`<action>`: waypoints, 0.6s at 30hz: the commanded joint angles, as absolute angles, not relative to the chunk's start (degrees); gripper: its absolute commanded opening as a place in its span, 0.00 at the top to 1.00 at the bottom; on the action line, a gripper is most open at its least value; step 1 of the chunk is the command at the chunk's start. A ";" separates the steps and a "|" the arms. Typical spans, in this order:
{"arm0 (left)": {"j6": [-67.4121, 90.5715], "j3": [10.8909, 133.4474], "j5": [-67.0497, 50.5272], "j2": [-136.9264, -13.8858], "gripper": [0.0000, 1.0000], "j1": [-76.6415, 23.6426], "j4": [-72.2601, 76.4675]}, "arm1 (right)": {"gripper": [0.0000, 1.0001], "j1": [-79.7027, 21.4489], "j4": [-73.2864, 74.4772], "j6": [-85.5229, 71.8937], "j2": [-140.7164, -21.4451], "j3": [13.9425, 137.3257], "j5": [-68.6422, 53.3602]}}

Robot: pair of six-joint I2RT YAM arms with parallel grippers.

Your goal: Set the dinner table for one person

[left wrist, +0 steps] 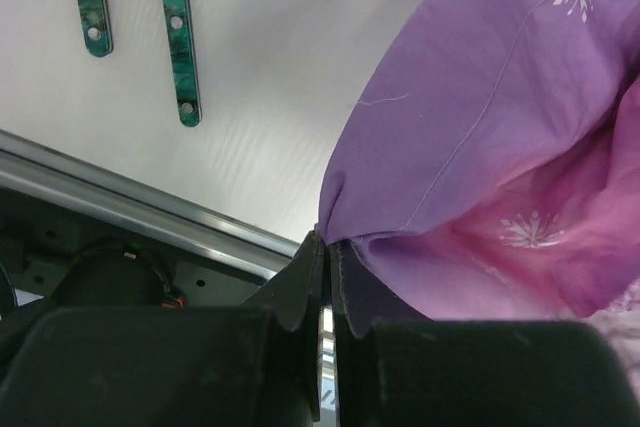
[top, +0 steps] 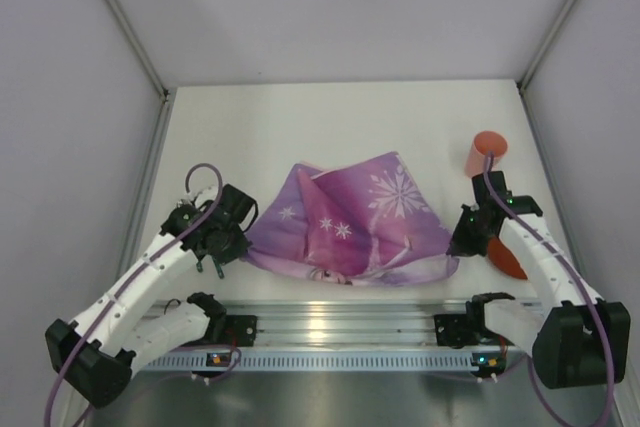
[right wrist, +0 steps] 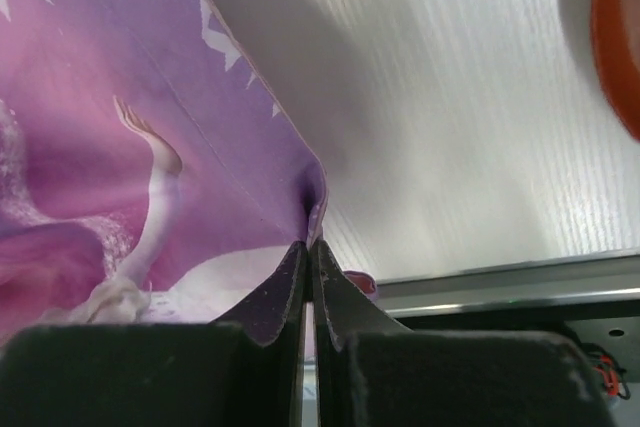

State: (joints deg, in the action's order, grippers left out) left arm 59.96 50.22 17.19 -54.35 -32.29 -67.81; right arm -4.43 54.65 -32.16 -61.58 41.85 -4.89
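The bench (top: pixel 300 117) is a wide white top that fills the floor of the walled cell, and a ribbed metal rail (top: pixel 340 322) runs along its near edge, just beyond the arm bases. A purple placemat (top: pixel 350 217) with white snowflakes and a printed figure lies on the near half of the bench, roughly in the middle and close to the rail. It is not flat: its centre is pushed up into loose folds, and one flap is turned over towards the left.

The left gripper (left wrist: pixel 328 252) is pressed together on the placemat's left corner, with a pinch of purple cloth caught between its tips. The right gripper (right wrist: pixel 309 247) is likewise clamped on the right corner, where the cloth puckers at its tips. Both sit low over the bench, just beyond the rail.

An orange cup (top: pixel 487 152) stands on the bench beyond the right arm, well apart from the placemat. A red-orange item (top: pixel 512 263) lies beside the right arm, partly hidden by it, so I cannot tell what it is. The left wrist view shows two flat green marbled strips (left wrist: pixel 176 27) on the bench beyond the rail, each with a hole near its end, side by side and apart from the placemat.
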 commanded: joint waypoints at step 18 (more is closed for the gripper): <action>42.02 81.19 31.19 -70.57 0.06 -30.33 -54.78 | 0.00 -4.66 53.71 -31.29 -72.85 63.53 -8.70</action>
State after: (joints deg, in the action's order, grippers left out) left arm 47.92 73.95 23.83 -70.76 -31.79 -61.32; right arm -4.38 57.39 -32.03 -68.34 59.09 -9.47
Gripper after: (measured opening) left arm 0.935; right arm 0.996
